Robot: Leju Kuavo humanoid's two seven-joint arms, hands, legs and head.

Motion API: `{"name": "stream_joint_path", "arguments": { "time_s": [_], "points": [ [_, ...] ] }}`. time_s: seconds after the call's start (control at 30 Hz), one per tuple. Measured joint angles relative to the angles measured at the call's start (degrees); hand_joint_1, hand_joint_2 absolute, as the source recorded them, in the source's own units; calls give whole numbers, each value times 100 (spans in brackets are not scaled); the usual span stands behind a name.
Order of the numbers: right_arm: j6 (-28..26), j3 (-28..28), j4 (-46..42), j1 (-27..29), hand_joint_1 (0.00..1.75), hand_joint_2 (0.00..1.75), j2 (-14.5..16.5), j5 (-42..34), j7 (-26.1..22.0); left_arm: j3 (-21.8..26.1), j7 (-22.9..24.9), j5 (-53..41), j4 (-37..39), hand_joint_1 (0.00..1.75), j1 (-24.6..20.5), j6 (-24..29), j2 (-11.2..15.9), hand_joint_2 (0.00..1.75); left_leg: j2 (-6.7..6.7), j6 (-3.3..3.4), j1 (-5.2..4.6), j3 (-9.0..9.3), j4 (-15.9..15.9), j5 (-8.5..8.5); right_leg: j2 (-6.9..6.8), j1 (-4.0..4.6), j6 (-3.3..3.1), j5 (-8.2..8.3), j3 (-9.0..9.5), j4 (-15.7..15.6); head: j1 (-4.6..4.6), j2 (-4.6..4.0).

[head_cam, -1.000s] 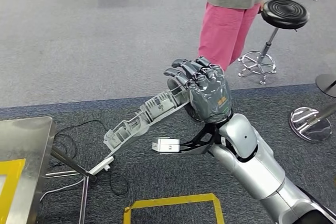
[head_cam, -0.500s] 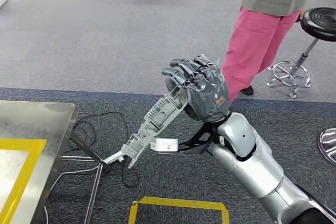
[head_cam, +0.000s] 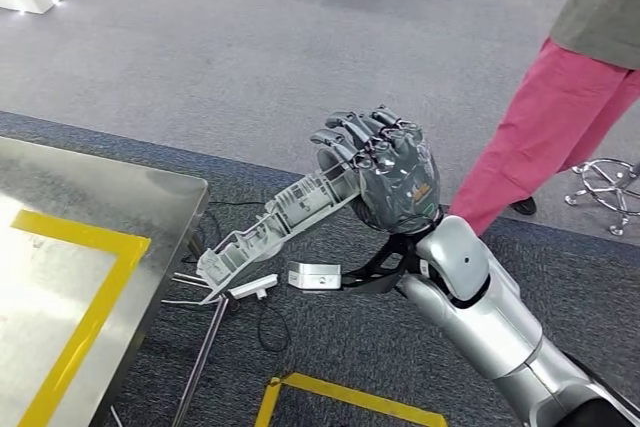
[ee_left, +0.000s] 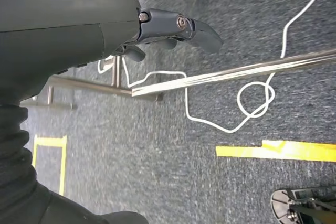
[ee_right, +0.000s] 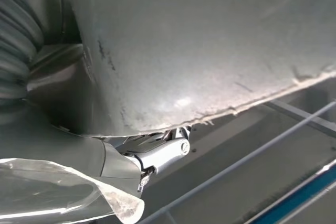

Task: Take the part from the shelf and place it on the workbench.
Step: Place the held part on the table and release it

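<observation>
The right robot hand (head_cam: 392, 179) is clamped on one end of the long grey part (head_cam: 275, 222), its fingers curled over the top. The part juts out level toward the steel worktop (head_cam: 162, 197), its far tip in mid-air just beside the worktop's corner and not touching it. This looks like the carry step: the part is off the shelf and not yet set down. The left robot hand (ee_left: 79, 24) hangs over the carpet holding nothing; whether its fingers are apart or together I cannot tell. Next, the part needs bringing over the yellow-taped area (head_cam: 83, 322), lowering flat, then releasing, minding the person's leg (head_cam: 543, 137) close by
</observation>
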Motion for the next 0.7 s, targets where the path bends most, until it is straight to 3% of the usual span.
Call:
{"name": "stream_joint_path", "arguments": {
  "time_s": [0.03,0.1,0.17,0.2,0.27,0.33,0.4,0.43,0.5,0.57,0.63,0.7],
  "points": [
    [0,0,1,-1,175,175,0,2,-1,-4,-3,4,2,0,-5,0,0,175,-70,-18,-2,-7,15,-6,132,-19,-9,163,185,-378,-2,0],
    [-1,0,2,-4,175,175,0,5,-1,-14,-10,8,4,0,-7,0,4,175,-196,-80,6,-57,37,4,324,-40,-23,260,393,-790,-8,1],
    [-2,0,2,-8,175,175,2,9,-1,-26,-19,14,7,0,6,0,7,175,-319,-154,28,-102,30,35,269,-32,-56,240,426,-844,-13,2],
    [-2,1,2,-9,175,175,3,11,-1,-32,-22,16,8,0,13,0,6,175,-300,-183,31,-114,43,23,205,-34,-85,249,443,-867,-15,1],
    [-1,1,2,-17,175,175,7,14,-1,-43,-28,17,9,0,13,0,11,175,-36,-237,16,-234,317,-160,56,-43,-156,264,494,-922,-36,0],
    [0,1,4,-15,175,175,7,15,-1,-49,-31,19,9,0,-7,0,15,175,273,-287,18,-562,1022,-515,-106,-30,-205,252,522,-940,-54,0],
    [0,3,7,-11,175,175,7,16,-1,-52,-31,20,10,0,-18,0,16,175,345,-321,36,-840,1598,-695,-266,-19,-220,232,531,-938,-55,0],
    [0,4,8,-10,175,175,7,16,-1,-54,-31,21,10,0,-16,0,16,175,358,-329,41,-838,1602,-630,-341,-18,-219,220,540,-937,-54,0],
    [0,4,9,-10,175,175,7,16,-1,-58,-31,21,11,0,-10,0,21,175,453,-317,38,-507,979,-251,-477,-16,-196,187,583,-937,-56,0],
    [-1,2,9,-12,175,175,7,15,-1,-62,-31,21,11,0,-18,0,27,175,682,-269,-8,-140,277,-11,-586,17,-148,142,620,-927,-55,0],
    [-2,1,9,-15,175,175,7,15,-2,-64,-31,21,13,0,-25,0,32,175,774,-200,-56,-53,54,-20,-695,56,-99,109,632,-922,-54,0],
    [-2,1,8,-20,175,175,7,15,-2,-70,-31,21,15,0,-14,0,34,175,663,-126,-49,-58,20,-16,-775,54,-46,68,650,-921,-54,0]
  ]
}}
